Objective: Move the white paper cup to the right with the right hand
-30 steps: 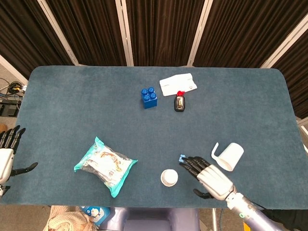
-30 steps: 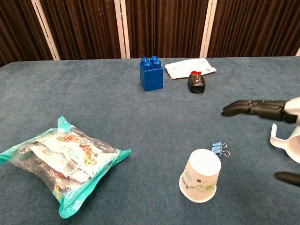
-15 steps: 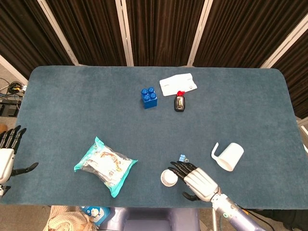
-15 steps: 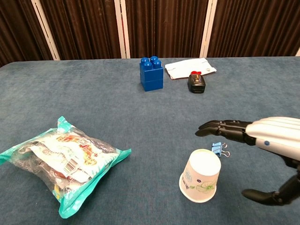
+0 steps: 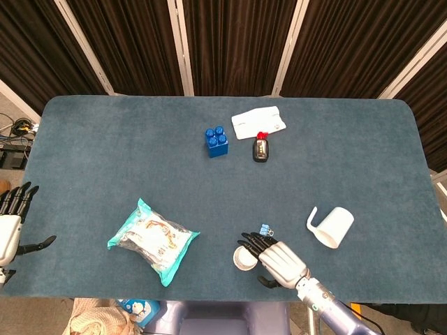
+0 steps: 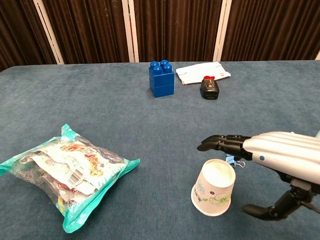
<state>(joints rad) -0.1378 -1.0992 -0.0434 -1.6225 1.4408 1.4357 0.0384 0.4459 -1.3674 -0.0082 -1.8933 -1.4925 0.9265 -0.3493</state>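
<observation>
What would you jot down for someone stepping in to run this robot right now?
Right hand: fingers apart, holding nothing, reaching over the white paper cup, thumb low beside it; no grip visible.
Left hand: spread apart, idle at the table's left edge.
Cup: upside down near the front edge, by a blue binder clip.
Done: approach only.
Left: grip the cup and move it right, probably short of the white mug.

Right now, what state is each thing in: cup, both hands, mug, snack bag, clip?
white paper cup: upside down, resting on the table, not gripped.
right hand: open, fingers stretched over the cup, thumb below to its right.
left hand: open, off the table's left edge, holding nothing.
white mug: lying on its side.
snack bag: sealed, lying flat.
blue binder clip: lying beside the cup.
</observation>
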